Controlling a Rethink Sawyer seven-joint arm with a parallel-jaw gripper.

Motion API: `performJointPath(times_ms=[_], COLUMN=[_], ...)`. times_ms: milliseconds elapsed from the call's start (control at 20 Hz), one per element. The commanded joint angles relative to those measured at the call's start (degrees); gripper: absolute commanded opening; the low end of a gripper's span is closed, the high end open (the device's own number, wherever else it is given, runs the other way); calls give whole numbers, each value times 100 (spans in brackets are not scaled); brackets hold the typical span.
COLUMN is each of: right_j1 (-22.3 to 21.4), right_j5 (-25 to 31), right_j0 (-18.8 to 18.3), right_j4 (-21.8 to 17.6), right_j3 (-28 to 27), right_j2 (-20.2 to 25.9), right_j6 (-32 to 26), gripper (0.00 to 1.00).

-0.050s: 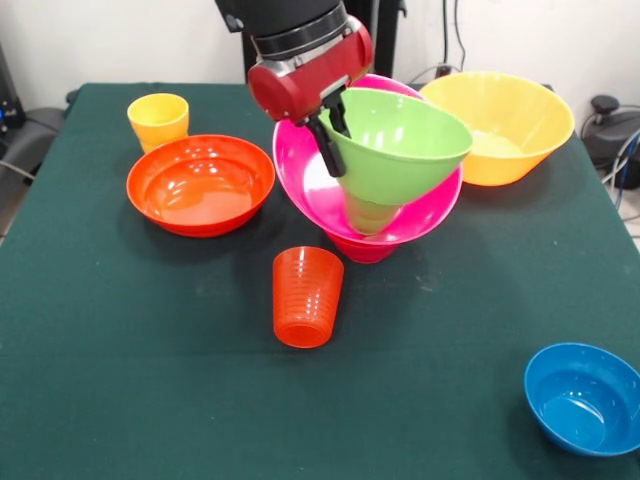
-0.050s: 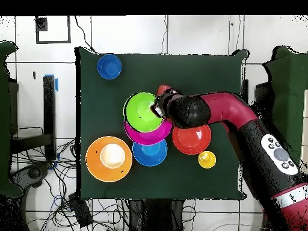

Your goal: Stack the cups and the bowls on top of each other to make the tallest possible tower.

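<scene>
Jaws point(image 1: 335, 125): clamping on the arm-side rim of the lime green bowl point(image 1: 405, 140), one finger inside, one outside.

Lime green bowl: one, tilting, sitting on a light green cup point(image 1: 372, 213) inside the large pink bowl point(image 1: 300, 170).

Tower: the pink bowl is leaning on a small magenta bowl point(image 1: 362, 248) showing beneath it; it is standing mid-counter, toward the far side in the front view.

Arm point(image 2: 234, 111): red and black, one, reaching across the counter point(image 1: 150, 350) from the side in the overhead view, wrist bending over the tower.

Cups counted: three. Ribbed orange-red cup point(image 1: 306, 296) is lying on its side just in front of the tower; yellow cup point(image 1: 158, 120) is standing at the far left, just behind the shallow red-orange bowl point(image 1: 200, 184).

Bowls counted in the front view: six. Yellow-orange bowl point(image 1: 500, 125) is sitting far right; blue bowl point(image 1: 583, 398) is sitting near right, well apart.

The overhead view is showing a second blue bowl point(image 2: 150, 152) just beside the tower.
</scene>
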Motion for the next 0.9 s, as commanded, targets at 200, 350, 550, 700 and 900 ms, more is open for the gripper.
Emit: performJointPath(times_ms=[200,350,550,700,900], right_j1=[-177,-146,-126,-85,-9], right_j5=[-234,-212,-208,-211,-226], right_j0=[162,140,72,45,-24], right_j4=[-275,-227,-193,-168,-127], right_j3=[601,606,649,649,683], right_j2=[-454,-460,-456,-431,-388], right_j6=[293,262,212,178,119], gripper=[0,0,0,0,0])
